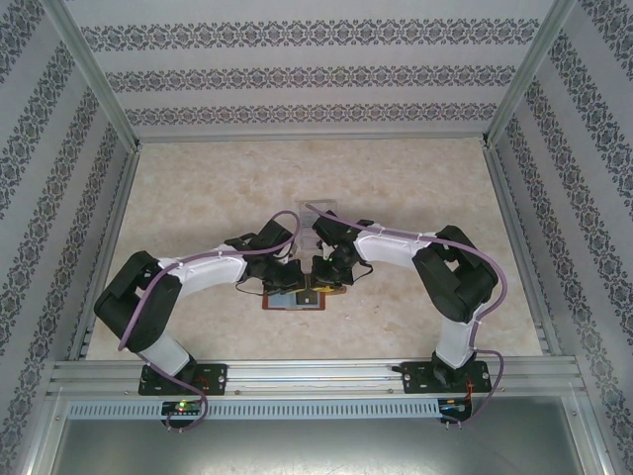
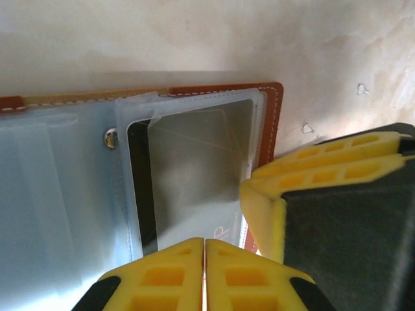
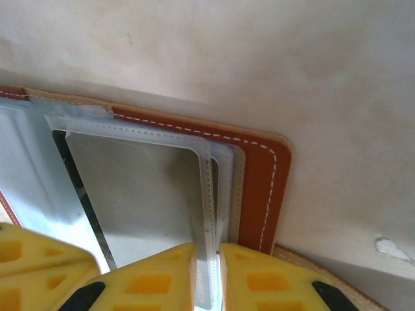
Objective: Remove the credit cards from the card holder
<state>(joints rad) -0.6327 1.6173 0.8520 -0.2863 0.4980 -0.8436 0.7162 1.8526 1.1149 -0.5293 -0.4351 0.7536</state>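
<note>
We see the brown wallet (image 1: 297, 297) open on the beige marbled table (image 1: 415, 178), near-centre, with patterned walls (image 1: 297, 69) around. The left claw (image 2: 205, 275) is pressed together by its clear pocket, and the right claw (image 3: 207, 278) is part open around the pocket edge. A dark card (image 2: 140, 194) sits inside.

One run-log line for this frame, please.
card holder: open | left gripper: shut at its pocket | right gripper: part open around card holder's clear pocket edge | dark card: in pocket
</note>
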